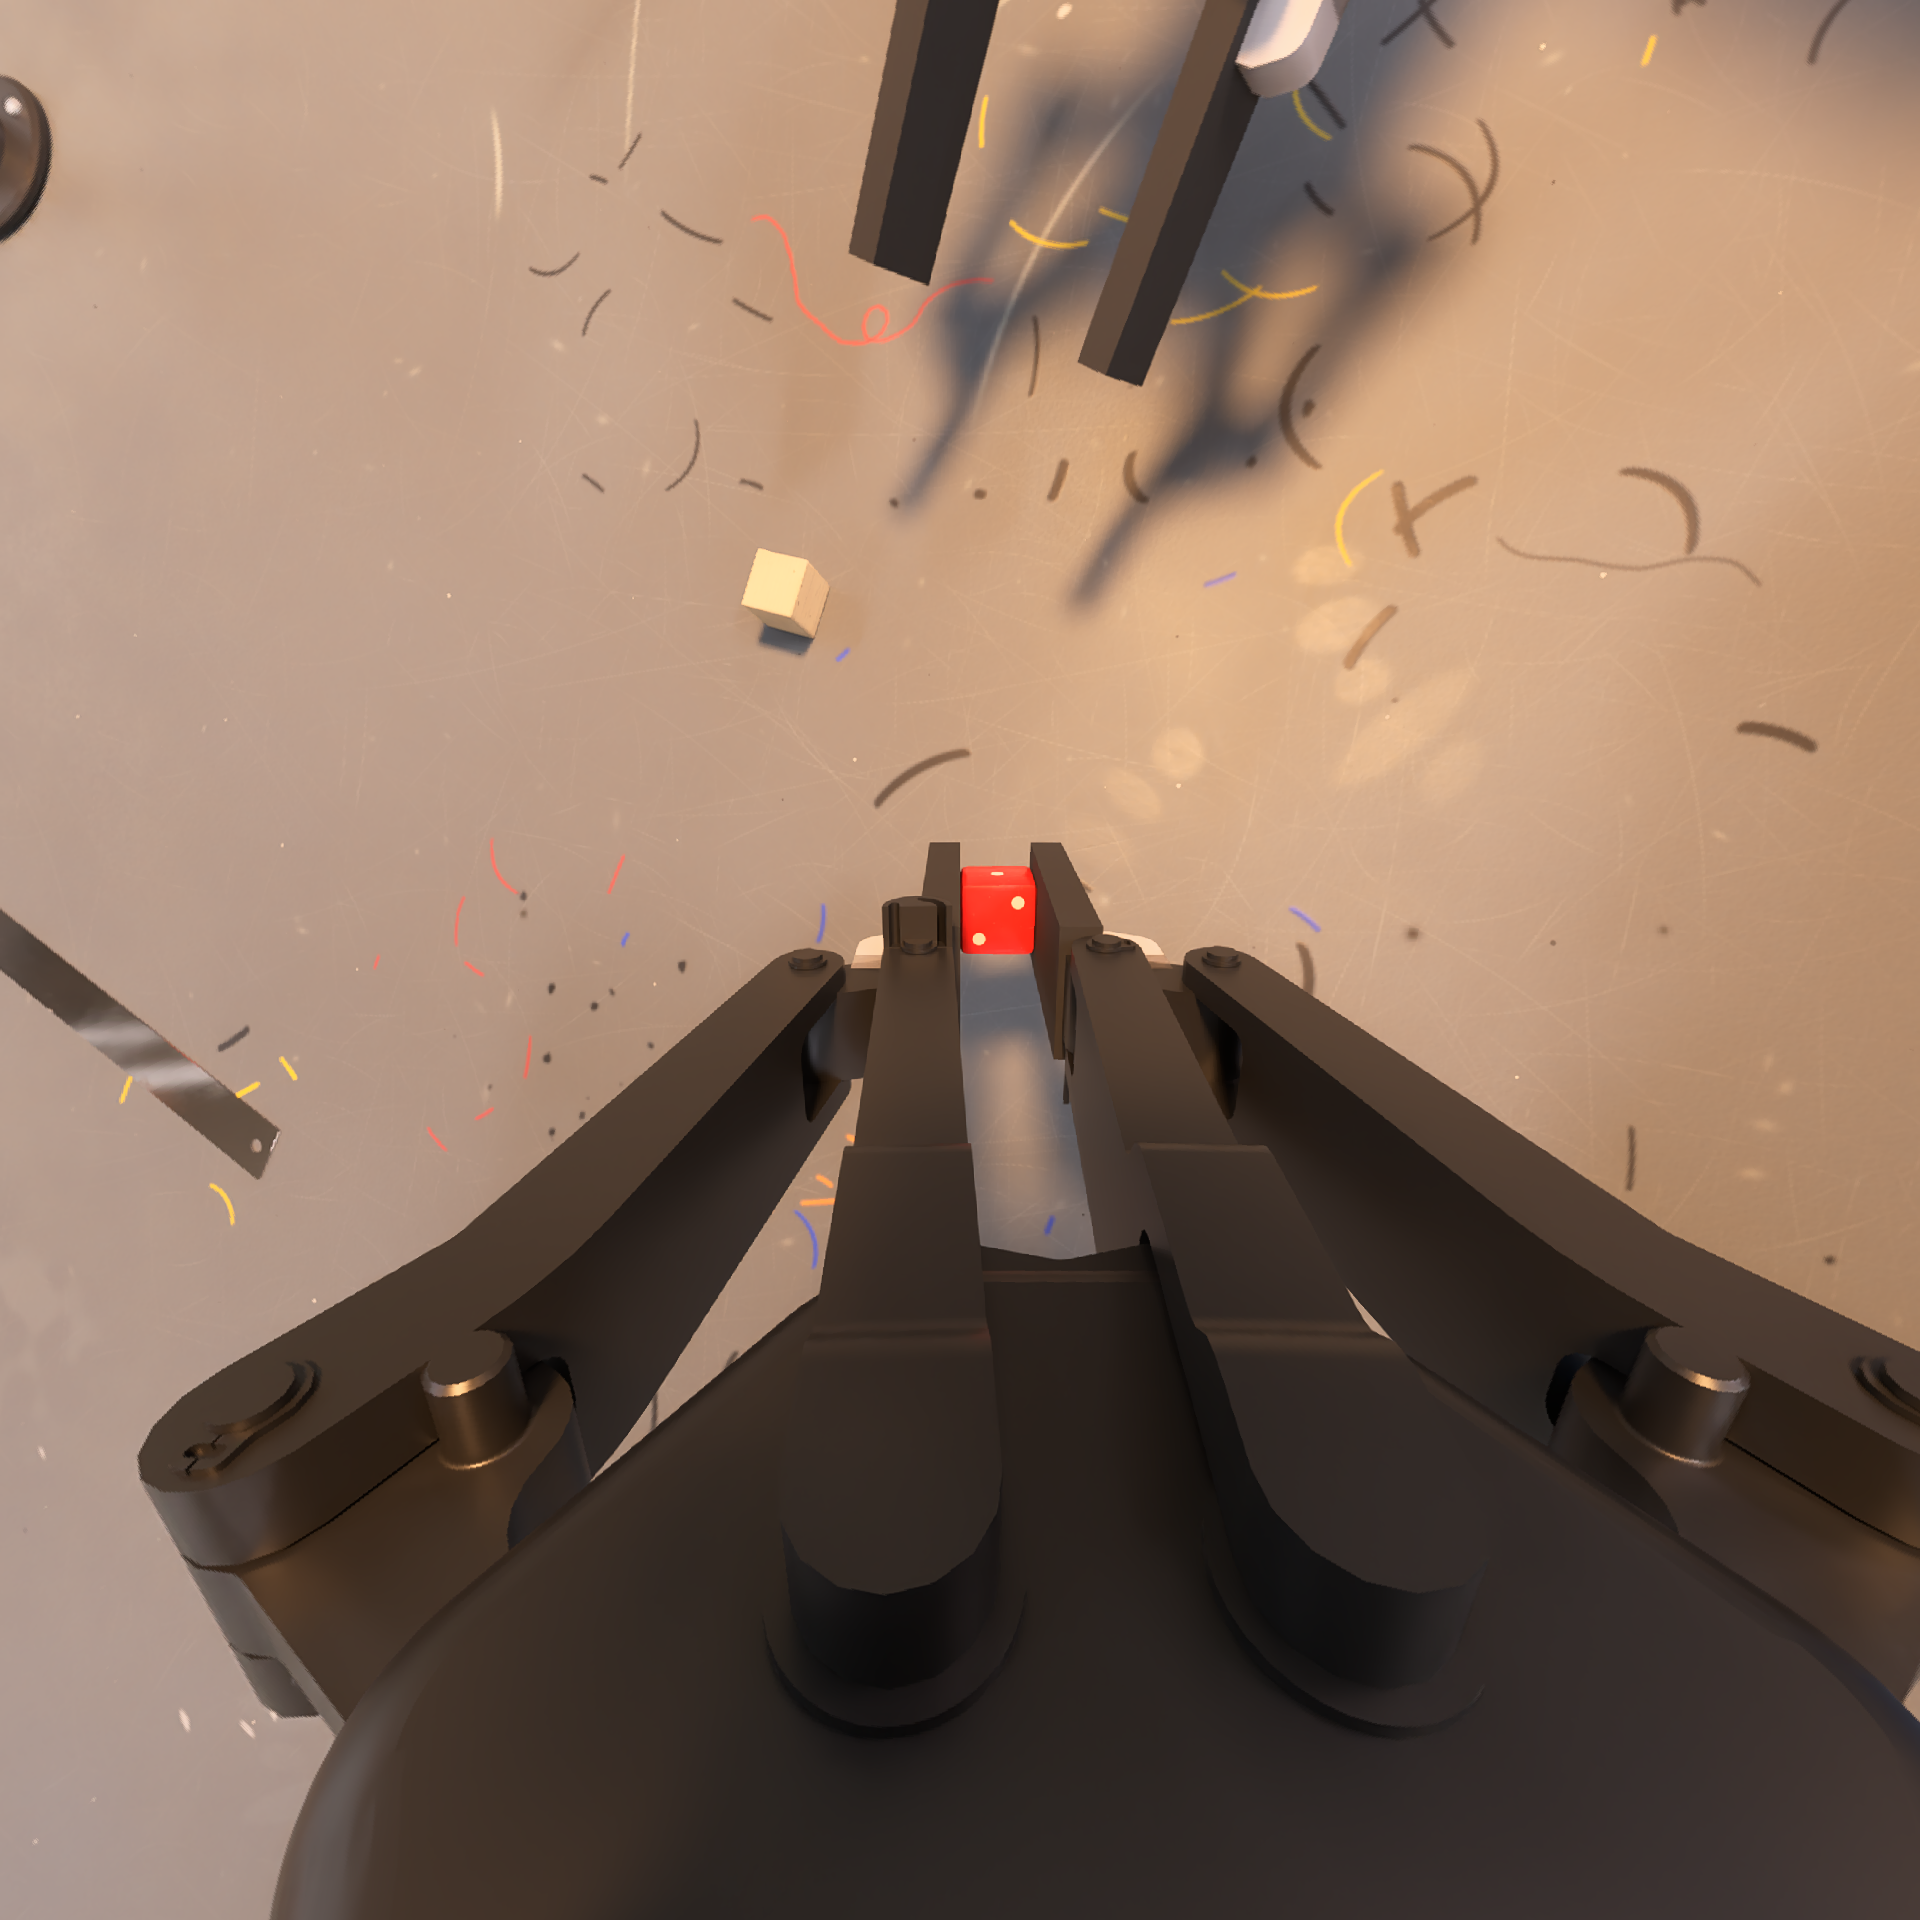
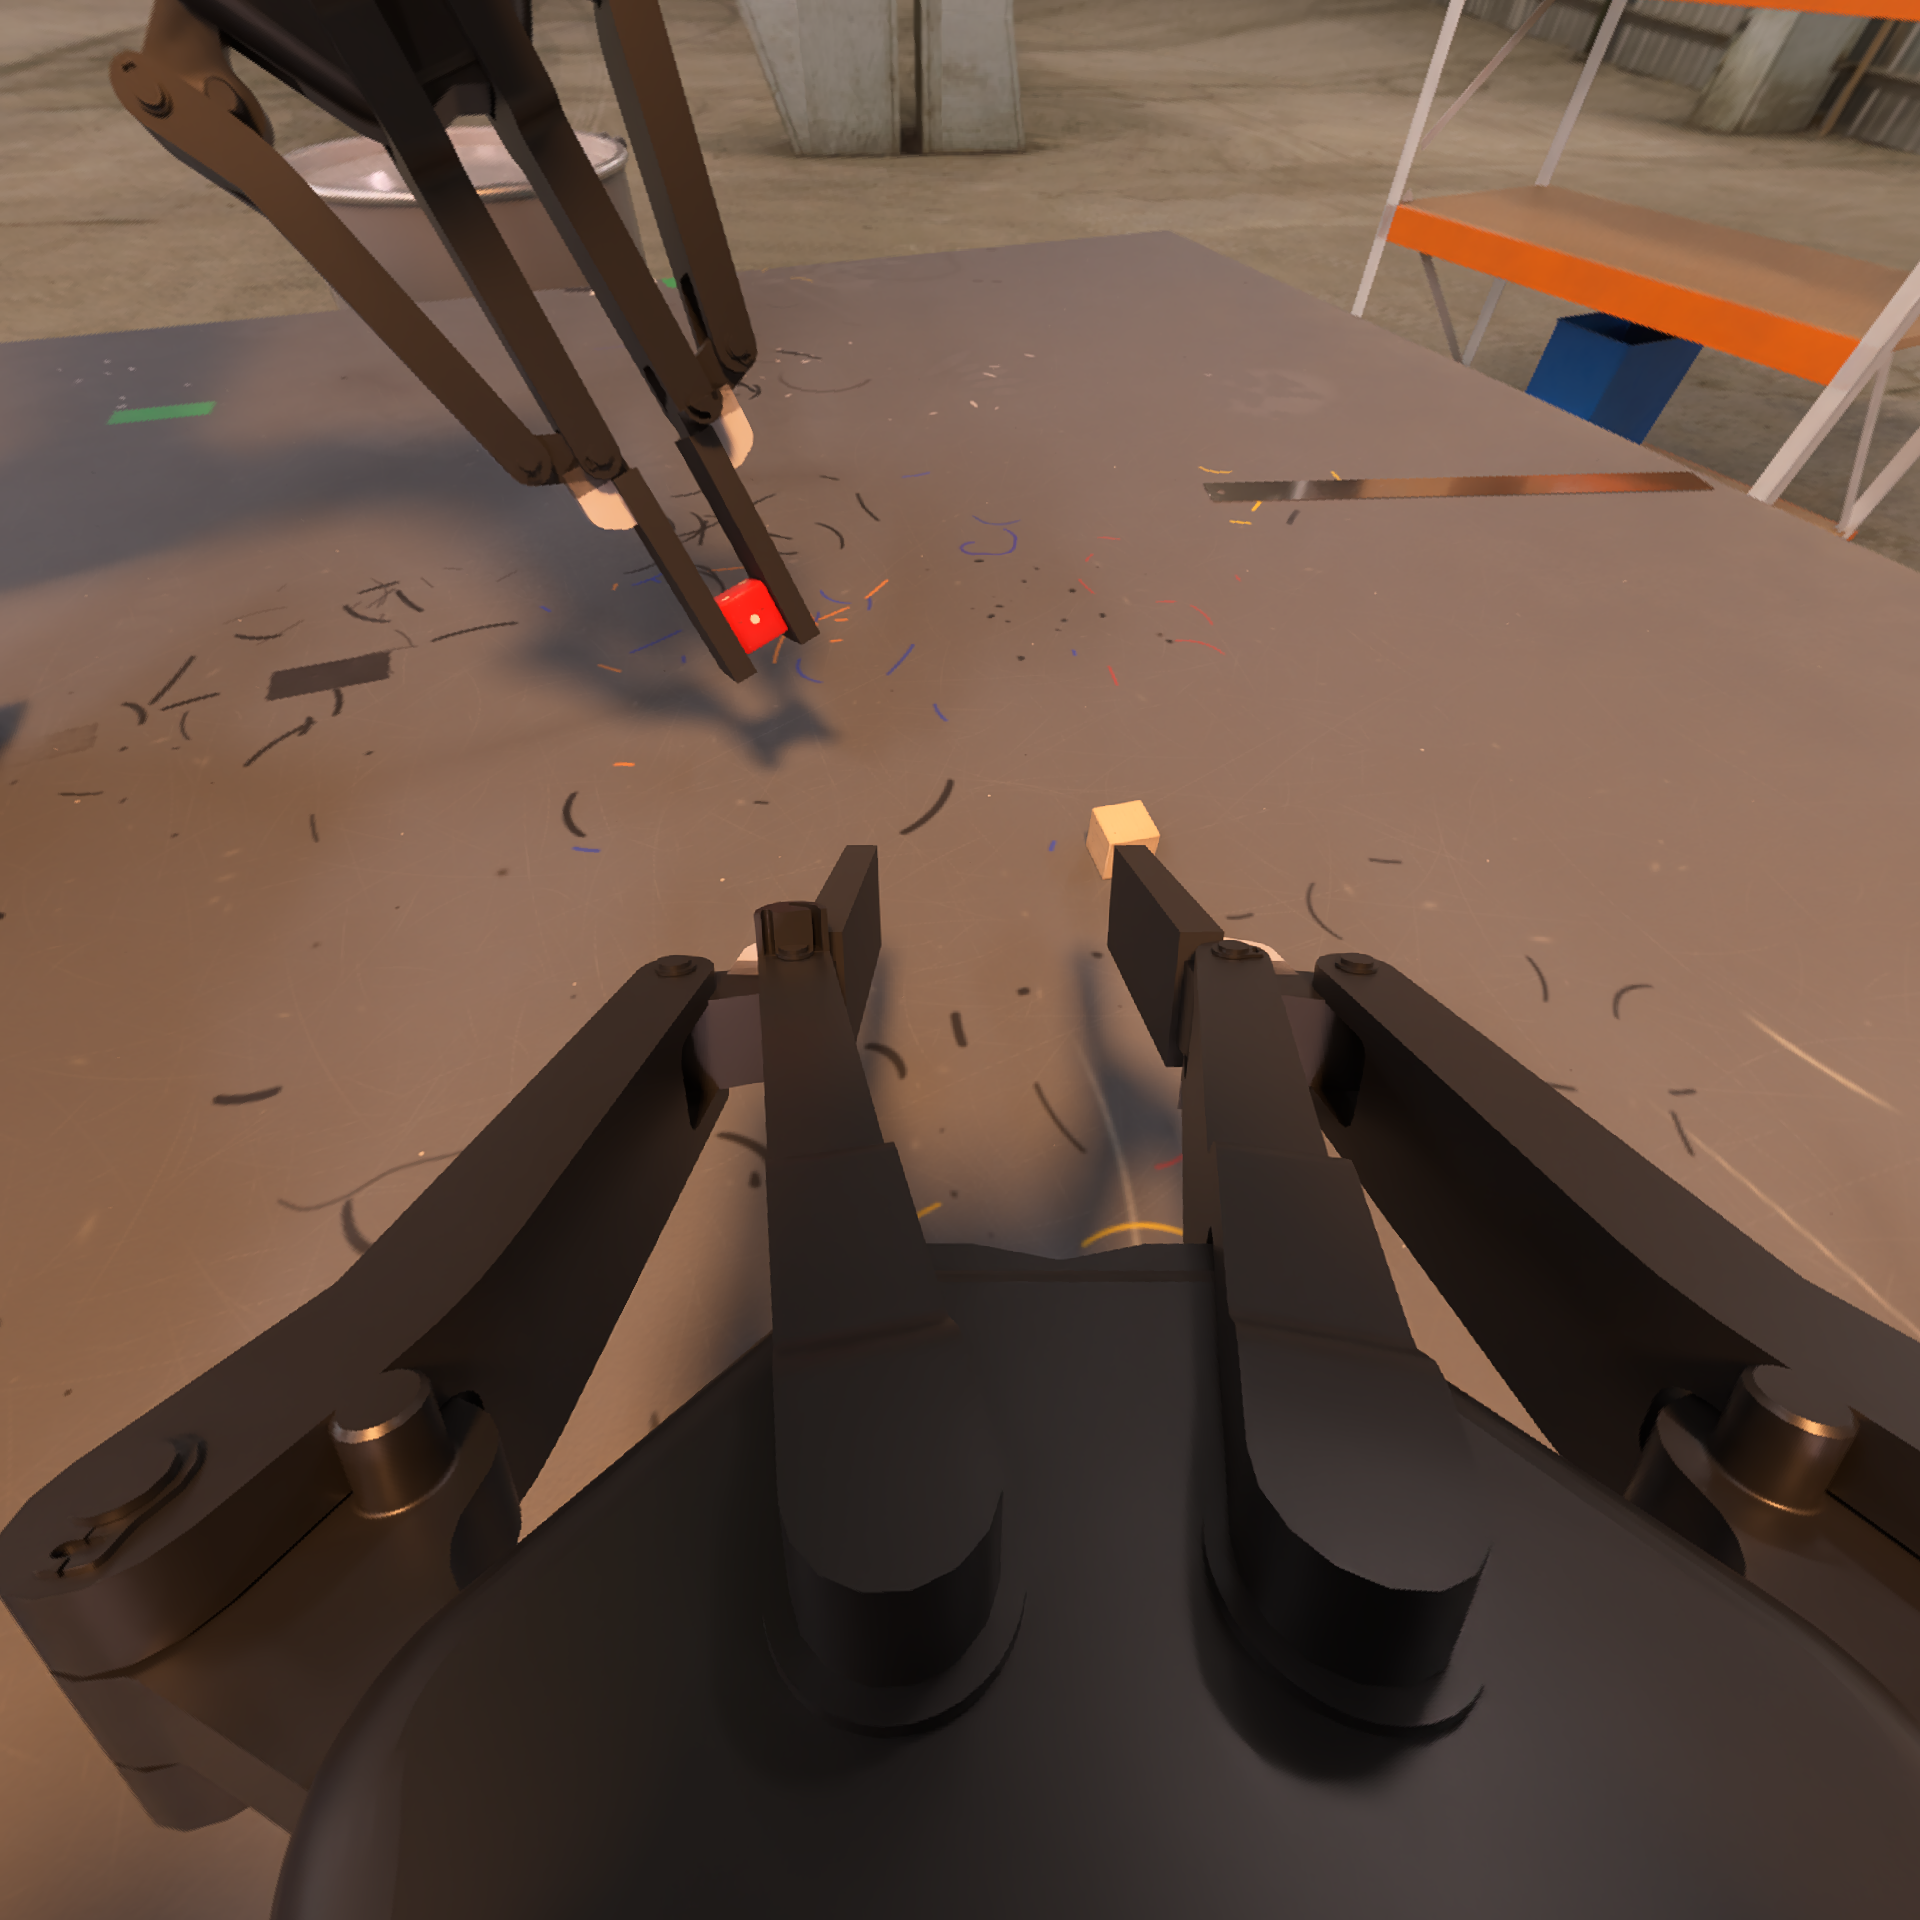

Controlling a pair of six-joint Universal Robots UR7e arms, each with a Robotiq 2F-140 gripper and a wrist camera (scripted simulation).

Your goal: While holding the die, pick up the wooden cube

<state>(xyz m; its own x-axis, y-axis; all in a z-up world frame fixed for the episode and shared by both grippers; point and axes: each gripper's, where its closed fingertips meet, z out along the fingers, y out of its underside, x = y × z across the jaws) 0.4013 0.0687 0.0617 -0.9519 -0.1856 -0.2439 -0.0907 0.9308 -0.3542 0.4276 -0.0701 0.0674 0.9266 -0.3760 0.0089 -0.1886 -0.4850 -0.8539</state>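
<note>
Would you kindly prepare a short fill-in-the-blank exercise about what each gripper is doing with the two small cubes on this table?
1. The left gripper is shut on the ____ die.
2. The wooden cube rests on the ____, touched by neither gripper.
3. The right gripper is ____ and holds nothing.
4. A long flat metal ____ lies near the table's edge.

Missing words: red; table; open; strip

Materials and finishes on the scuffed brown tabletop (image 2: 1351, 727)

A matt, scratched, pen-marked surface is shown on the table. The small red die (image 1: 996, 910) is seen as glossy plastic with white pips; the pale wooden cube (image 1: 784, 592) looks smooth and unvarnished. A thin steel strip (image 2: 1455, 485) is polished and reflective. The dark left gripper (image 1: 997, 868) is finished in satin metal.
</note>
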